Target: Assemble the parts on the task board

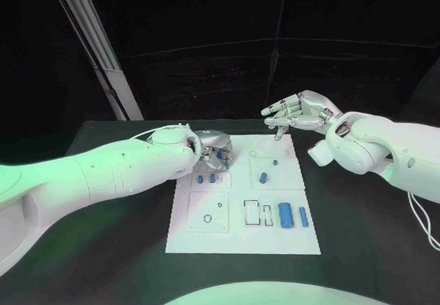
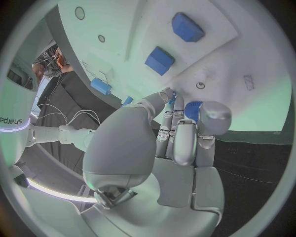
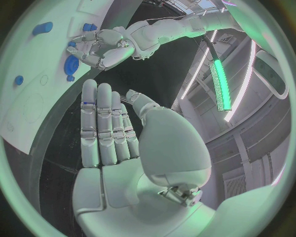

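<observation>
1. From the head view we see the white board (image 1: 243, 195) lying in the middle of the black table (image 1: 108, 257), with small blue parts (image 1: 286, 214) spread over it.
2. Our left hand (image 1: 212, 151) sits low over the board's far left corner. The left wrist view shows its fingers (image 2: 182, 133) bent down around a blue part (image 2: 192, 109), though we cannot tell whether they grip it.
3. Our right hand (image 1: 297, 111) hovers above the board's far edge; the right wrist view shows its fingers (image 3: 103, 123) straight, side by side, holding nothing.

two white, smooth-shelled arms — left arm (image 1: 105, 171), right arm (image 1: 403, 153) — ending in silver segmented fingers (image 3: 101, 123).
</observation>
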Available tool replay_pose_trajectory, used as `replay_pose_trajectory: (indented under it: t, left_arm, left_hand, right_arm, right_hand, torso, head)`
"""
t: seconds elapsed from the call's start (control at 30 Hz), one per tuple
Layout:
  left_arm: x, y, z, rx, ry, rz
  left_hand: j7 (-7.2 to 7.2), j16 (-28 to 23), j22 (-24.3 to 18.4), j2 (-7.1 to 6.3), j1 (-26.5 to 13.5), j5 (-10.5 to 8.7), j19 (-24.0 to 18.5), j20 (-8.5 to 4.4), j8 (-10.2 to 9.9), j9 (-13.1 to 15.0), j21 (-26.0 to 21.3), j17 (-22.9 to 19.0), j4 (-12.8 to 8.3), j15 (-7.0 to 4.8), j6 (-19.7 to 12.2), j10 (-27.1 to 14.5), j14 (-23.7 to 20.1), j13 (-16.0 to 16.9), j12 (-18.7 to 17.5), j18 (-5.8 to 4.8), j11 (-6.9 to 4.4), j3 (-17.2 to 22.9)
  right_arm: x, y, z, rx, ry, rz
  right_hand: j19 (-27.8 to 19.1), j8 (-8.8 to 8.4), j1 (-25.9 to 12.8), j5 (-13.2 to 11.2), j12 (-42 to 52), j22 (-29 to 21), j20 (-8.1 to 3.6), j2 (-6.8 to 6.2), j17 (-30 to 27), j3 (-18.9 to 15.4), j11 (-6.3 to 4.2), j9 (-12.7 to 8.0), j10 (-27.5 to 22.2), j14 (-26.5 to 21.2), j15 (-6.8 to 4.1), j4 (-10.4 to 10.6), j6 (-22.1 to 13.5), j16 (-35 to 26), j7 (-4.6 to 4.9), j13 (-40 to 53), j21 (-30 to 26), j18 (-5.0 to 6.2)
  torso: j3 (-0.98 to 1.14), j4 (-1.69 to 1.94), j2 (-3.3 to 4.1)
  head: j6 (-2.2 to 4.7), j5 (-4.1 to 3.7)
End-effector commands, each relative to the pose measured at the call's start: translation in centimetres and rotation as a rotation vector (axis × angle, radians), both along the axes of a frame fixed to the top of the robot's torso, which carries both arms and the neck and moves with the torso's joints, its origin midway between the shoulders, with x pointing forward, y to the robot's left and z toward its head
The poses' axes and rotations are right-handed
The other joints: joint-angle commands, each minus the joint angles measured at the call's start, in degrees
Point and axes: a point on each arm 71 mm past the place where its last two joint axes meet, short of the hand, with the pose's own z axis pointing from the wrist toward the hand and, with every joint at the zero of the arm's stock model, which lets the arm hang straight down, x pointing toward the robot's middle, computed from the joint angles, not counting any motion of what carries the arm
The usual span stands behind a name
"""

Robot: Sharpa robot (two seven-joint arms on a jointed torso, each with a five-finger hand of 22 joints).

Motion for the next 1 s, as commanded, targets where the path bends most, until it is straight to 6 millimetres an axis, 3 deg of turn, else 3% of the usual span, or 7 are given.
replay_pose_trajectory:
  t: [0.03, 0.23, 0.5, 1.0]
  left_arm:
    - [0.0, -0.1, 1.1, -0.048, -0.058, -0.005]
    - [-0.1, 0.9, 2.3, -0.085, -0.07, 0.012]
    - [-0.3, 3.2, 2.6, -0.087, -0.036, 0.051]
    - [-0.2, 6.2, 1.9, -0.026, 0.047, 0.108]
  left_hand:
    - [0.01, 0.3, 0.2, -0.05, -0.5, 0.08, 0.4, 0.01, -0.2, 0.0, 0.3, -0.1, -0.2, -0.22, 0.6, 0.5, 1.3, 0.1, -0.4, -1.01, 0.07, 0.5]
    - [0.05, 0.3, 0.4, -0.27, -0.8, 0.05, 0.4, 0.01, -0.4, 0.0, 0.5, -0.2, -0.3, -0.21, 0.8, 0.7, 1.3, 0.1, -0.7, -1.03, 0.08, 0.8]
    - [0.05, 0.2, 0.5, -0.52, -1.0, 0.01, 0.4, 0.03, -0.5, 0.0, 0.5, -0.5, -0.4, -0.2, 1.0, 0.9, 1.3, 0.1, -1.0, -1.04, 0.09, 0.9]
    - [-0.03, 0.0, 0.7, -0.91, -1.7, -0.07, 0.3, 0.05, -0.8, 0.0, 0.6, -0.9, -0.5, -0.19, 1.3, 1.3, 1.1, 0.1, -1.4, -1.07, 0.04, 0.8]
  right_arm:
    - [0.0, 0.1, 0.2, 0.006, -0.008, 0.01]
    - [0.0, 0.0, 0.2, 0.006, -0.009, 0.009]
    - [0.1, -0.2, 0.1, 0.005, -0.009, 0.005]
    - [0.1, -0.3, 0.1, 0.004, -0.008, 0.004]
  right_hand:
    - [-0.4, 0.26, 0.1, 0.2, 0.2, 0.1, -0.17, 0.42, 0.1, 0.3, -0.06, 0.0, -0.4, -0.4, -0.04, 0.0, -0.4, 0.4, 0.03, 0.1, -0.2, 0.12]
    - [-0.4, 0.27, 0.1, 0.2, 0.2, 0.1, -0.16, 0.48, 0.1, 0.3, -0.05, 0.1, -0.5, -0.5, -0.04, 0.0, -0.4, 0.4, 0.04, 0.1, -0.2, 0.12]
    - [-0.4, 0.27, 0.1, 0.2, 0.2, 0.1, -0.16, 0.48, 0.1, 0.3, -0.05, 0.1, -0.5, -0.5, -0.04, 0.0, -0.4, 0.4, 0.04, 0.1, -0.2, 0.12]
    - [-0.4, 0.27, 0.1, 0.2, 0.2, 0.1, -0.16, 0.48, 0.1, 0.3, -0.05, 0.1, -0.5, -0.5, -0.04, 0.0, -0.4, 0.4, 0.04, 0.1, -0.2, 0.12]
  torso:
    - [0.03, 0.04, 0.01]
    - [0.02, 0.03, 0.0]
    - [-0.06, 0.32, -0.1]
    - [-0.06, 0.12, -0.01]
  head:
    - [0.17, 0.06]
    - [0.62, 0.65]
    - [0.51, 0.41]
    - [0.41, 0.58]
